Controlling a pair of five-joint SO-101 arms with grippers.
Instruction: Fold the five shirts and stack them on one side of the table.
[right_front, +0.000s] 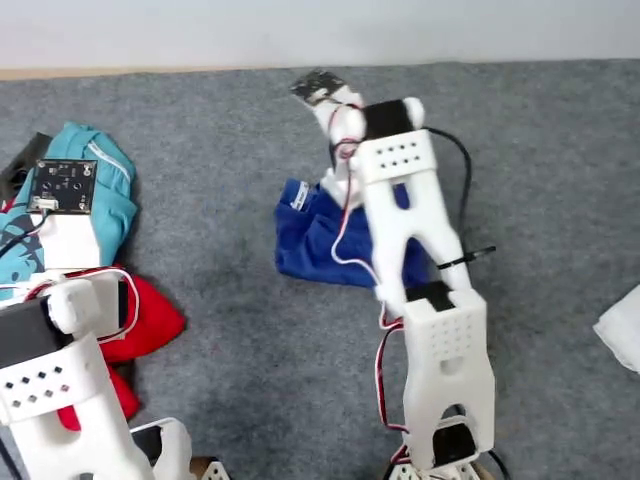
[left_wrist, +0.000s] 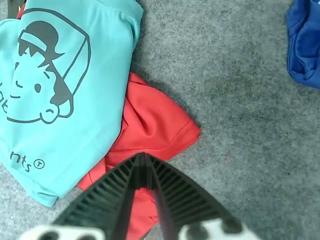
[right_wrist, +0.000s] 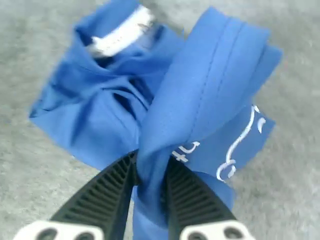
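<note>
The crumpled blue shirt (right_front: 310, 243), white lettering on one fold, lies mid-frame in the high view, a fold clamped in the right gripper (right_wrist: 150, 172). The left gripper (left_wrist: 145, 167), jaws together, hangs over the red shirt (left_wrist: 155, 125).

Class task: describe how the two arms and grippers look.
Both the left arm and right arm are white plastic links with grids of small holes and black motors. Red and white wires and a black cable run along the right one. The left gripper and right gripper have black, ribbed, tapering fingers.
</note>
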